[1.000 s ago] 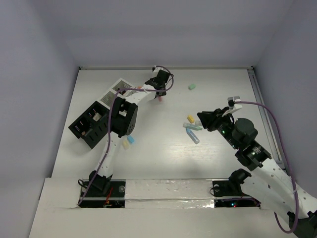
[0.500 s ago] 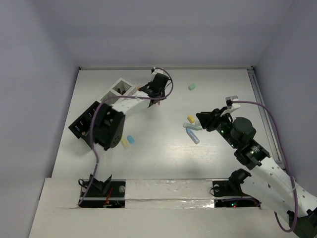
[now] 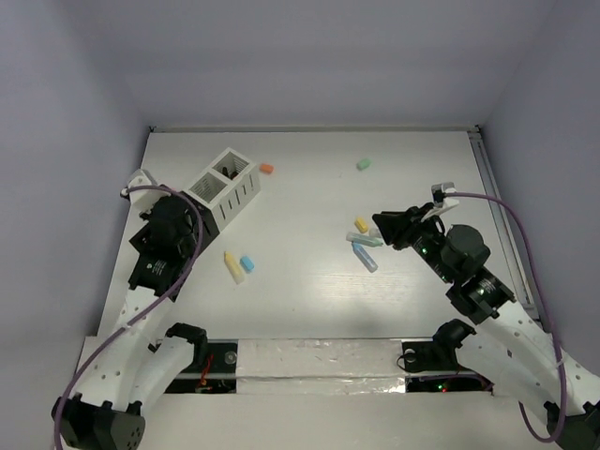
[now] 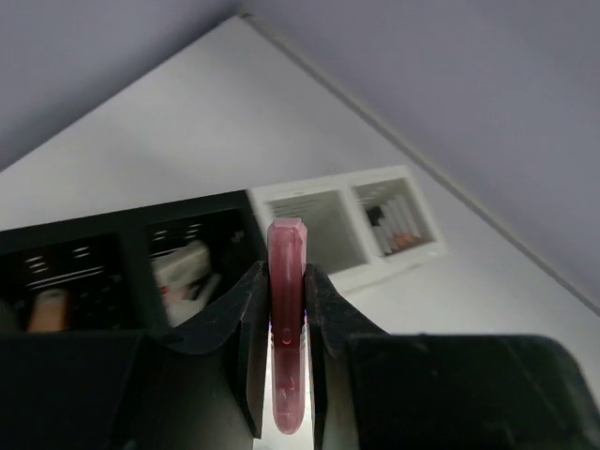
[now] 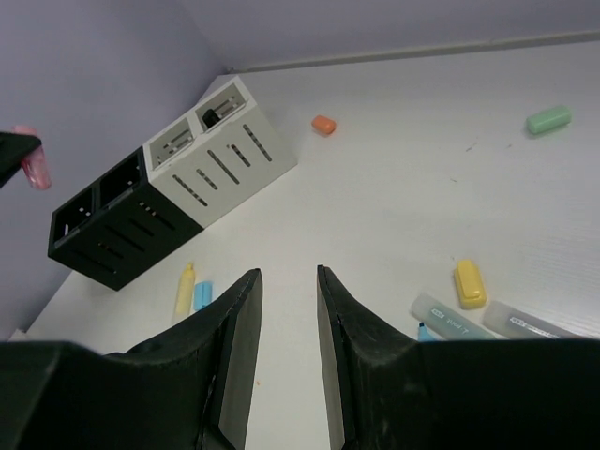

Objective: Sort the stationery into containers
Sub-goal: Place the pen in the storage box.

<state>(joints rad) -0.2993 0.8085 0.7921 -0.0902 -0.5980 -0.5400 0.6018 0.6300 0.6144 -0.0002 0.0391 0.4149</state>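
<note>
Sorting, mid-transfer. L gripper (image 4: pixel 286 274) is clenched on a pink stick (image 4: pixel 286 246), held upright betw. the fingers w/ its tip poking above them. A sec. ago this arm was stretched to the far middle of the table (image 3: pixel 309 309), close to the orange block (image 3: pixel 266 170); it has since swung back to the near-left, so the wrist view now looks down on the black box (image 4: pixel 136 244) and the white box (image 4: pixel 345 199) just behind it. Reading: pick done, carry about done, and the drop into a cell is what's left for this piece; which cell is meant can't be told. Black box: one cell shows a pale piece (image 4: pixel 183 270) w/ a red mark, another an orange-tan piece (image 4: pixel 45 309); the rest is too dark to read. White box, two cells: the nearer looks bare, the farther holds pale sticks (image 4: pixel 394 217) w/ a dark and an orange end. R gripper (image 5: pixel 286 277) is unchanged over the sec., jaws apart and grasping nothing, hovering near the yellow block (image 5: pixel 470 282) and the pale blue sticks (image 5: pixel 450 319). Also loose on the table: green block (image 3: pixel 363 164) at the far side, plus yellow stick (image 3: pixel 232 267) and blue block (image 3: pixel 247 263) side by side, near the black box
</note>
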